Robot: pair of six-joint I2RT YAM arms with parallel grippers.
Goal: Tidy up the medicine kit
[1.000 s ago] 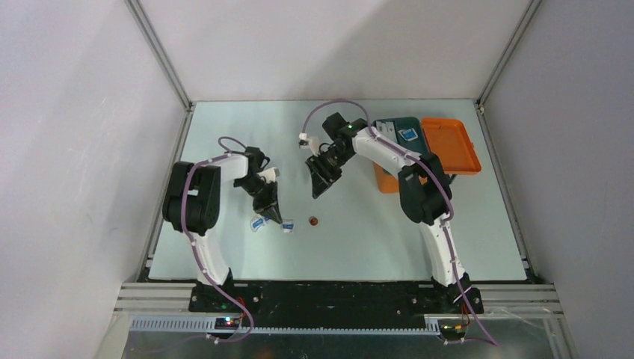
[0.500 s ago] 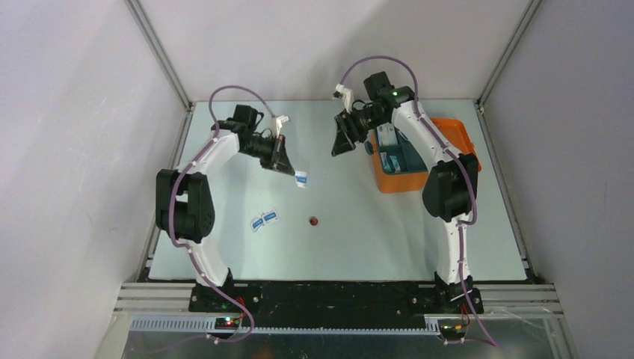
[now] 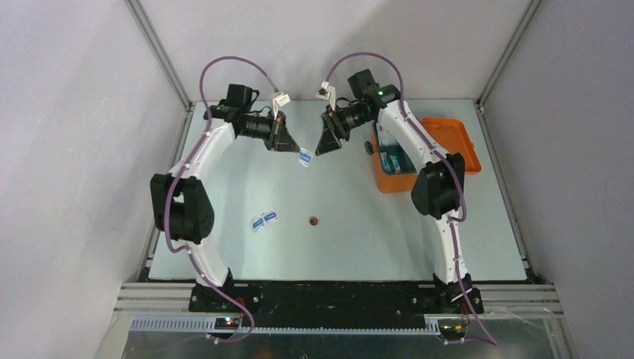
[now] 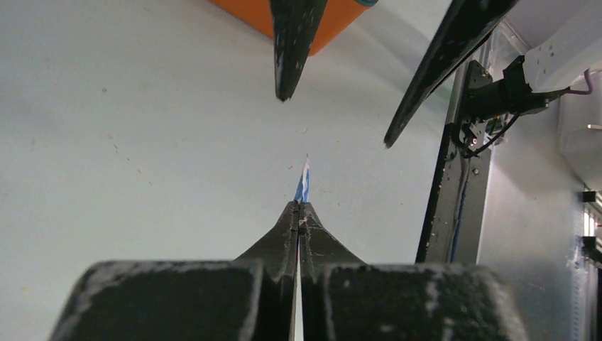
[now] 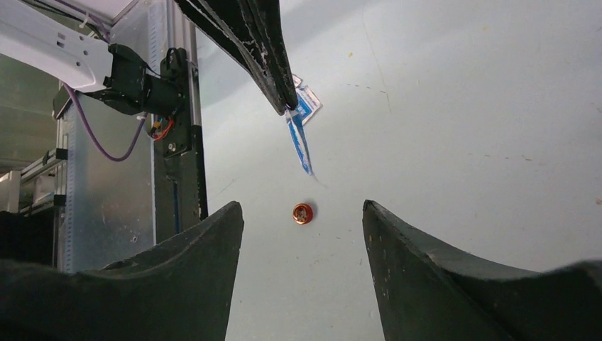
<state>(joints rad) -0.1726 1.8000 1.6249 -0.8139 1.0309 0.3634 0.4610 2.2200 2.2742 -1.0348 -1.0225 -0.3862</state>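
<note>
While the left gripper (image 3: 293, 146) is pinching a small blue-and-white packet (image 3: 304, 157) between tightly closed jaws, the kit (image 3: 390, 182) is sitting on the table (image 3: 351, 247) with its lid (image 3: 452, 142) lying open on the side away from both grippers. A teal tray (image 3: 389, 161) is showing inside the kit, and a small blue round thing (image 3: 368, 147) is sitting just beside the kit's left wall. Both grippers are hovering to the left of the kit, level with its far end. The right gripper (image 3: 326, 143) is the nearer to the kit and is facing the left one with its jaws spread wide and nothing between them. In the left wrist view the packet (image 4: 304, 187) is sticking out edge-on from the fingertips, the right gripper's two fingers (image 4: 289, 50) are standing apart beyond it, and an orange corner of the kit (image 4: 337, 18) is showing behind them. In the right wrist view the packet (image 5: 299, 145) is hanging from the left gripper's (image 5: 284, 99) tips. A red disc (image 5: 303, 212) is lying on the table nearer the arm bases than the kit and to its left. Two more packets (image 3: 263, 220) are lying side by side farther left of the kit than the disc.
</note>
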